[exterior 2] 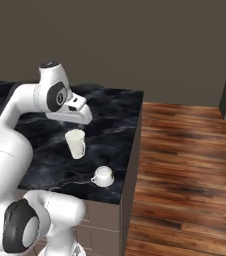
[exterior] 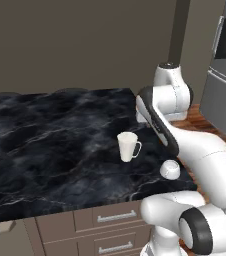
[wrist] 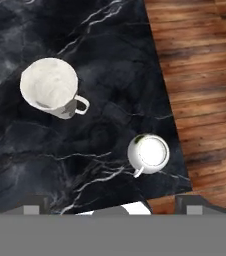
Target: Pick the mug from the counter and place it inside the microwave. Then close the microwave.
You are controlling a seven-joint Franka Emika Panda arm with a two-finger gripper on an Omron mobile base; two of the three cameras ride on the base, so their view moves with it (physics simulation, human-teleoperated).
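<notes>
Counter [wrist: 60, 160]: mug [wrist: 148, 153] near its corner | taller mug [wrist: 50, 87] beside | pincer [wrist: 112, 204] spread wide, empty

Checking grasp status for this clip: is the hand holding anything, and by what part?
Nothing is held. The hand is open above the counter, clear of the mug.

The black marble tabletop [exterior: 45, 140] carries two white vessels: a taller mug with a loop handle [exterior: 128, 146] and, near the corner edge, a squat mug [exterior: 170, 169], well apart.
</notes>
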